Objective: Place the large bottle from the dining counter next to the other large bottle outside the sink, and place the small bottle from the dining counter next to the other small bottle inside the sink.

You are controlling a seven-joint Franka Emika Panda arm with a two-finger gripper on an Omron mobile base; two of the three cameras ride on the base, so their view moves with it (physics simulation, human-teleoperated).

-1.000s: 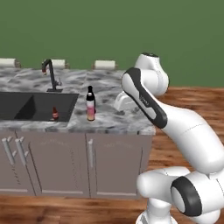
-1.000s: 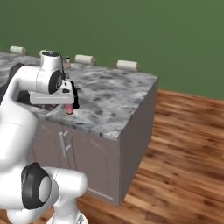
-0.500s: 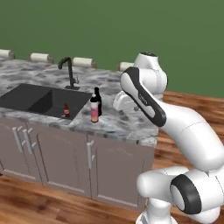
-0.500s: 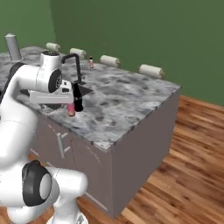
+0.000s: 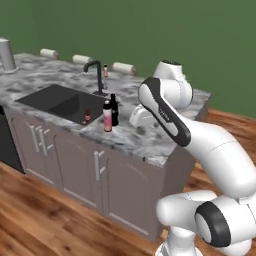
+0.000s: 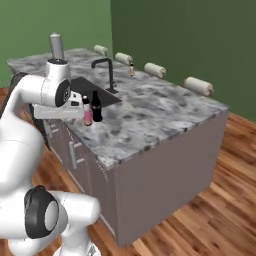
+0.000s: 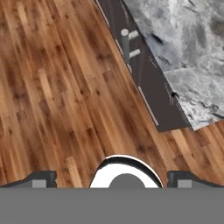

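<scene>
Small bottle (image 5: 105, 71): judged light, rigid and smooth-sided, likely slippery and easy to tip. Best pinched squarely across the body, below the dark top. Stands upright on the desk (image 5: 165, 145) just behind the faucet (image 5: 95, 75), on the far side of the sink (image 5: 50, 100), well apart from the claw (image 7: 112, 177). Claw spread wide, clamped on nothing, aimed down past the desk's edge at the wood floor (image 7: 52, 87).
</scene>
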